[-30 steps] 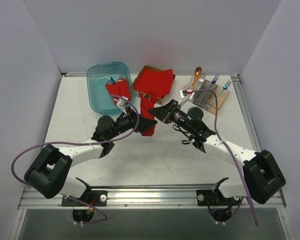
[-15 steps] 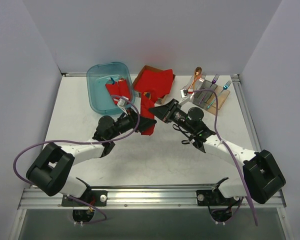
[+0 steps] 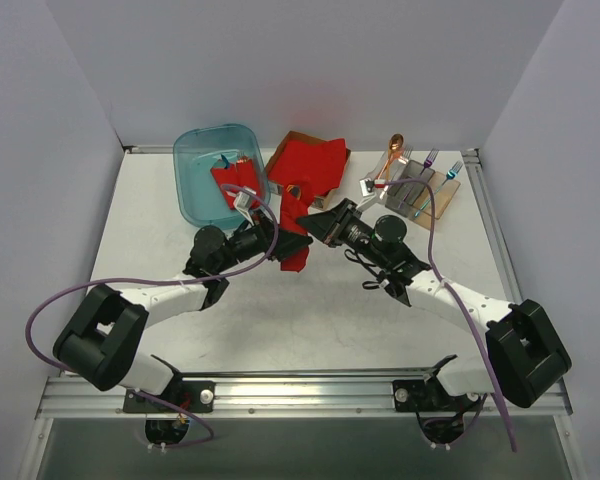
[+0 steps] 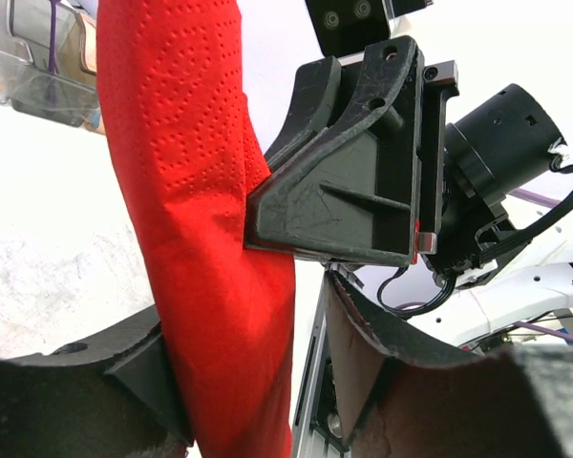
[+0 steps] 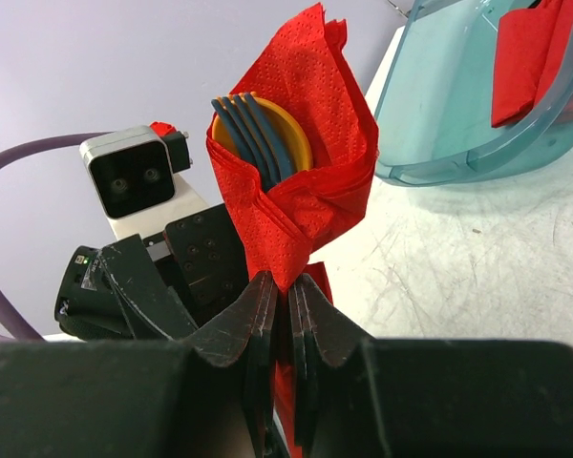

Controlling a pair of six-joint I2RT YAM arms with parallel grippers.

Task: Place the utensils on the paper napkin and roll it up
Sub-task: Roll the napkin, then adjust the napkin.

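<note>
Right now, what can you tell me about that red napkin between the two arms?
The paper napkin is bright red, thin and dot-embossed, wrapped into a loose bundle. Blue fork tines and an orange-yellow spoon bowl poke out of its open end. The right gripper pinches its narrow part shut. The napkin also runs between the parted fingers of the left gripper.

White scuffed table [image 3: 310, 320]; plain pale lilac-grey walls [image 3: 300, 60] on three sides; aluminium rail [image 3: 300, 385] along near edge; even light.
</note>
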